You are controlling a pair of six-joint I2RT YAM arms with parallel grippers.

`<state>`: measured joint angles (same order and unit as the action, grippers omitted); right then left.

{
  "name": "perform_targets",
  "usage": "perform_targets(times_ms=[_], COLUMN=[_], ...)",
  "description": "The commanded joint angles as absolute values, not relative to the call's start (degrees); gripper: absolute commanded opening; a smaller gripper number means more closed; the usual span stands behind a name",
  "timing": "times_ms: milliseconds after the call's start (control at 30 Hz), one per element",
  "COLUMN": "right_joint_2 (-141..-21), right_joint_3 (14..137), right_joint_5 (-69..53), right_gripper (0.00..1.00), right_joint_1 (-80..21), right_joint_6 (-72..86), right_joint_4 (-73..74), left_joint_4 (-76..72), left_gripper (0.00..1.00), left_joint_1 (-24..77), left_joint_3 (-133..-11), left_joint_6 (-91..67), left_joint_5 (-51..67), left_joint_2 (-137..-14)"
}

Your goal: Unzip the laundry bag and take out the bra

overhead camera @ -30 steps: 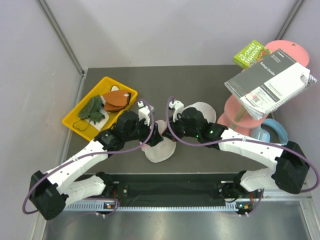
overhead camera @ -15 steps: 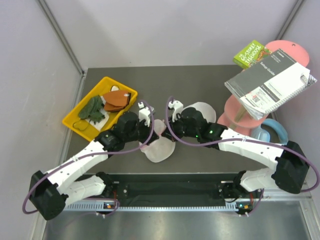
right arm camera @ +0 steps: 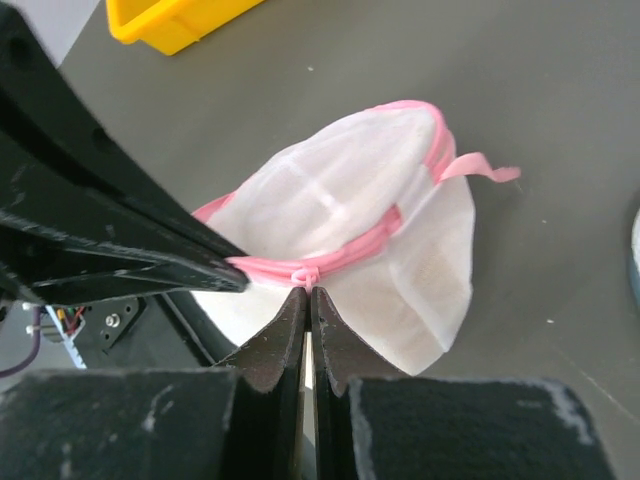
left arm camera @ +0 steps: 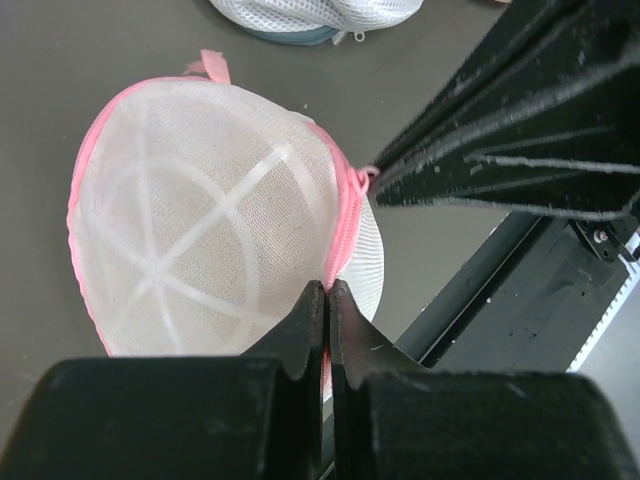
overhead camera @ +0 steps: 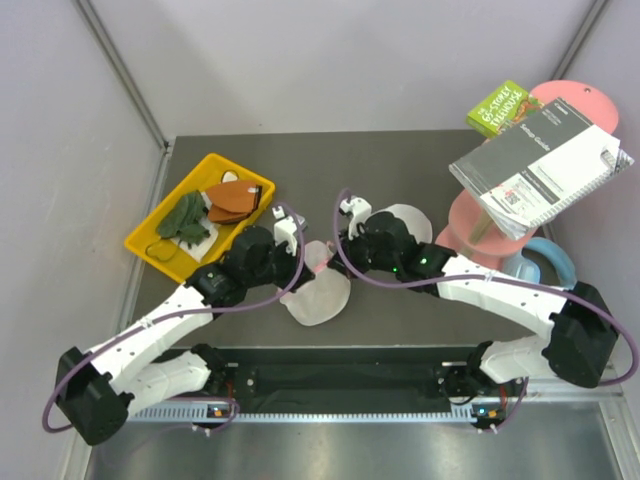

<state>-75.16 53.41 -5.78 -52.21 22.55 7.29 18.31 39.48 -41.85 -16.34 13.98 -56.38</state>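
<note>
Pinching one pink zip seam from opposite sides, two claws meet over a single laundry bag (overhead camera: 318, 298). The bag lies on the dark table (overhead camera: 300, 160) between the arms, toward their bases. The left claw (left arm camera: 327, 290) is clenched on the bag's pink rim. The right claw (right arm camera: 305, 292) is likewise clenched, its tips gripping the seam at a small pink knot-like pull. One pink loop tab (right arm camera: 480, 168) sticks out from the bag's far edge.

From above, the upper part of the bag and its pink seam show between both wrists, and its lower white mesh shows too. In each wrist view the other arm's black fingers cross the frame and hide part of the rim.

One plain white dome (overhead camera: 408, 222) sits just beyond the right wrist, apart from the bag. At the far left stands one yellow tray (overhead camera: 168, 198) holding one dark green cloth (overhead camera: 185, 218) and some reddish-brown pieces (overhead camera: 232, 200) — overlapping, so their count is unclear. At the right, one pink stand (overhead camera: 480, 235) carries one spiral booklet (overhead camera: 540, 165), with one green book (overhead camera: 500, 105) behind it.
</note>
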Motion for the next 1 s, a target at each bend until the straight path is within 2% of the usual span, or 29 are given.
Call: perform_targets(times_ms=[0, 367, 900, 933, 967], right_joint_2=[-75.9, -78.8, -81.5, -80.9, -80.4], right_joint_3=[55.7, 54.6, 54.1, 53.9, 53.5], right_joint_5=[-4.5, -7.0, -8.8, -8.7, -8.5], right_gripper=[0.0, 0.0, 0.0, 0.0, 0.0], right_joint_1=[-49.6, -44.4, -42.5, -42.5, -42.6], right_joint_6=[21.3, 20.1, 19.3, 19.3, 19.4], right_joint_4=[6.9, 4.7, 5.0, 5.4, 5.7], left_joint_4=[19.9, 21.7, 20.8, 20.6, 19.7], left_gripper=[0.0, 0.0, 0.0, 0.15, 0.25], left_joint_1=[39.5, 39.5, 39.8, 40.0, 40.2], left_joint_3=[-41.3, -41.1, -40.4, -40.3, -40.2], left_joint_6=[-15.6, -15.2, -17.0, -17.5, -18.0], left_joint_5=[12.5, 12.3, 13.5, 12.8, 12.0], left_joint_2=[-54.5, -54.0, -53.0, -53.1, -53.2])
